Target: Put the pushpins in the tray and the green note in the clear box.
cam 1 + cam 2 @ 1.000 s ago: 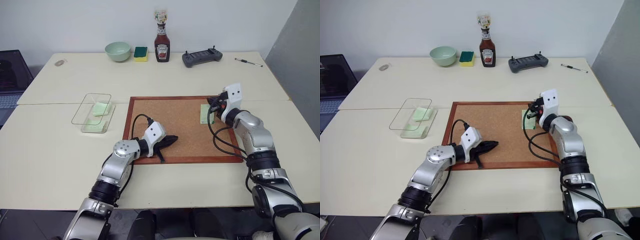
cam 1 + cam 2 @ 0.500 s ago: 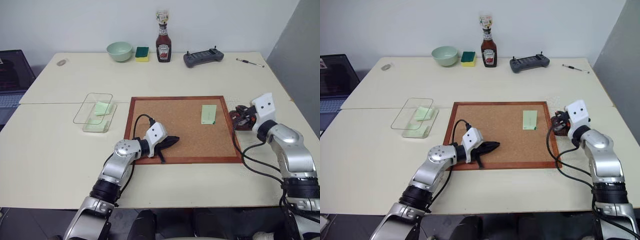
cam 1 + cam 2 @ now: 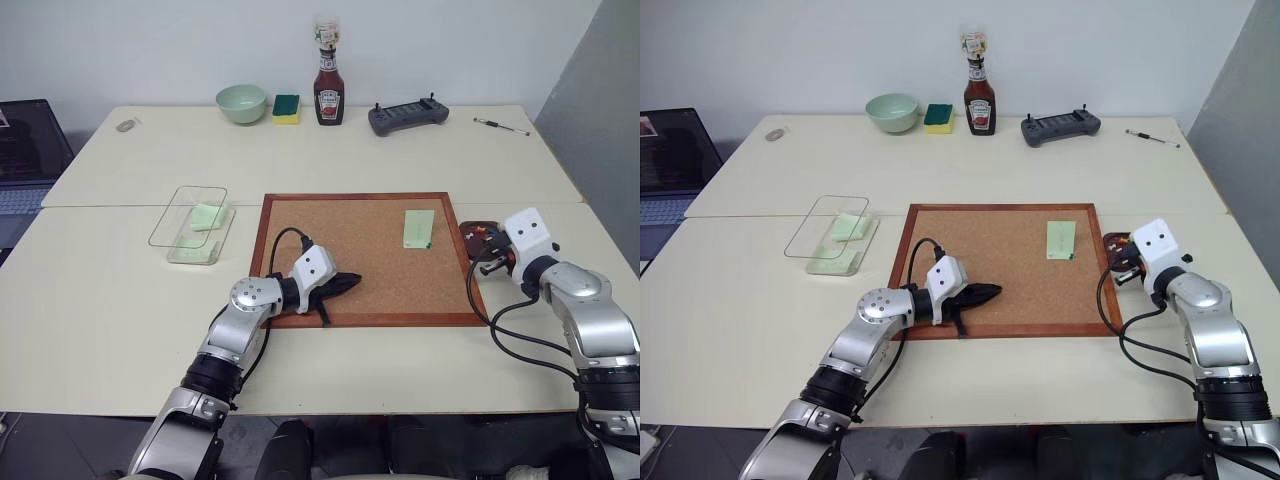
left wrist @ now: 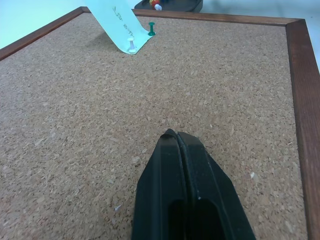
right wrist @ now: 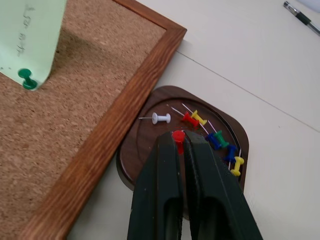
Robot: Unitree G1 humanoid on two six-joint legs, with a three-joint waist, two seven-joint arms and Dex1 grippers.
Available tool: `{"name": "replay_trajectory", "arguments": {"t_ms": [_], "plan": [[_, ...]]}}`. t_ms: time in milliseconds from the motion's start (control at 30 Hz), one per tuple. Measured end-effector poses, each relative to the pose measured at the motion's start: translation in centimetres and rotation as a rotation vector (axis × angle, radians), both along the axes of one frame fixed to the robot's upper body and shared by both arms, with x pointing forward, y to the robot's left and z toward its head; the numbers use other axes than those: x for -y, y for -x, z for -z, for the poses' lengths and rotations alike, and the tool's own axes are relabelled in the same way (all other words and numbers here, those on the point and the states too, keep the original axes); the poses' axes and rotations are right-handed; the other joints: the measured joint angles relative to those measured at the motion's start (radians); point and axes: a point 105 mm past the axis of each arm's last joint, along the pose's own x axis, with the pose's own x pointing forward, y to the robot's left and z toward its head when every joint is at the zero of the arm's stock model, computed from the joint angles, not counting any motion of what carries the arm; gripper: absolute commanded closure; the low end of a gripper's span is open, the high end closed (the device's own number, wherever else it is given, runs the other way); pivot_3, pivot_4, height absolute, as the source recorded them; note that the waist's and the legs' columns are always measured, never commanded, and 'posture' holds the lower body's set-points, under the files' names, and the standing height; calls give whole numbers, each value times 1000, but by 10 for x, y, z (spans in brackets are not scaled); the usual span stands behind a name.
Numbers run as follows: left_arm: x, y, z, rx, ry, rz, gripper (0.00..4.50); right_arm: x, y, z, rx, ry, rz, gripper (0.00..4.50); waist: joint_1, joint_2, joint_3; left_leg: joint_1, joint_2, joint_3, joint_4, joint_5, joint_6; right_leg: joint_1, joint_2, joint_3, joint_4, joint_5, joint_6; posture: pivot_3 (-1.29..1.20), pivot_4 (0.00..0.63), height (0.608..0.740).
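Right gripper [image 5: 178,137] — clenched on a red pushpin [image 5: 178,135] above the tray [image 5: 145,145]; release low, clear of the corkboard frame [image 5: 115,125] — left gripper [image 4: 176,136] clenched empty.

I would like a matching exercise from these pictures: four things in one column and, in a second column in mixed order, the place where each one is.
Things:
1. red pushpin
2. green pushpin
3. tray
4. ketchup bottle

Places:
A. on the table, just beside the corkboard's right frame
B. at the far edge of the table, next to the sponge
C. between the right gripper's fingertips, above the tray
D. stuck in a corner of the green note on the corkboard

Pairs: 1-C, 2-D, 3-A, 4-B
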Motion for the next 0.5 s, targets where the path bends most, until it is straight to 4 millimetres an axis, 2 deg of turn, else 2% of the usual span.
{"name": "replay_trajectory", "arguments": {"t_ms": [33, 67, 267, 500], "plan": [[0, 0, 0, 0, 0, 0, 4500, 1, 0, 2, -6, 1, 5, 4219, 0, 0, 0, 0, 0, 0, 0, 0, 0, 0, 0, 0, 0, 0, 0, 0, 150, 740], [0, 0, 0, 1, 0, 1, 4500, 2, 0, 3, -11, 4, 10, 3880, 0, 0, 0, 0, 0, 0, 0, 0, 0, 0, 0, 0, 0, 0, 0, 0, 150, 740], [0, 0, 0, 2, 0, 0, 4500, 7, -2, 11, -36, -6, 33, 2731, 0, 0, 0, 0, 0, 0, 0, 0, 0, 0, 0, 0, 0, 0, 0, 0, 150, 740], [-1, -1, 0, 8, 0, 3, 4500, 6, -5, 8, -15, -26, 45, 1312, 0, 0, 0, 0, 0, 0, 0, 0, 0, 0, 0, 0, 0, 0, 0, 0, 150, 740]]}}
